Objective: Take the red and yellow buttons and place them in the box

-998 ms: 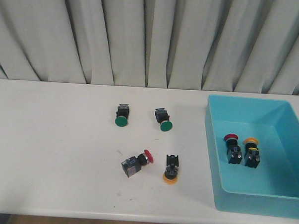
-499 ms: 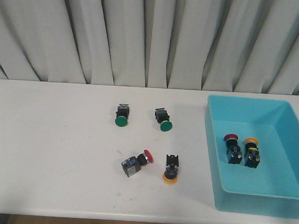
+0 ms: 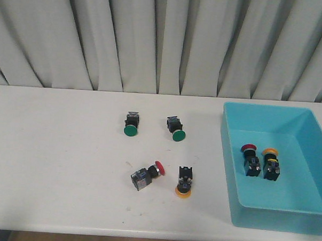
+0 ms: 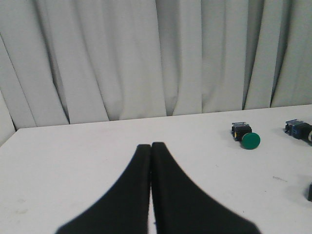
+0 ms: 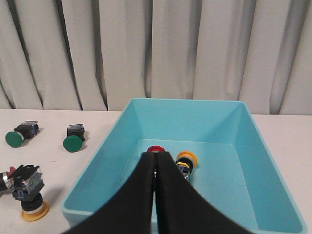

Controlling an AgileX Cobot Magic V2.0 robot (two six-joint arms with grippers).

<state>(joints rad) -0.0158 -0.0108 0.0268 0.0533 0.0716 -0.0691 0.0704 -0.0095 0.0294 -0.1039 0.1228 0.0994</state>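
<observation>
Right pincer (image 5: pixel 155 161) closed, empty, in front of box (image 5: pixel 273 161); red button (image 5: pixel 156 149) well beyond tips.

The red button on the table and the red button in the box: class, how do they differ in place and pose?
The red button on the table lies on its side on the white table, cap pointing right and away from the robot. The red button in the box rests inside the turquoise box, beside a yellow button, cap toward the far wall. Both have a round red cap on a dark block body.
</observation>
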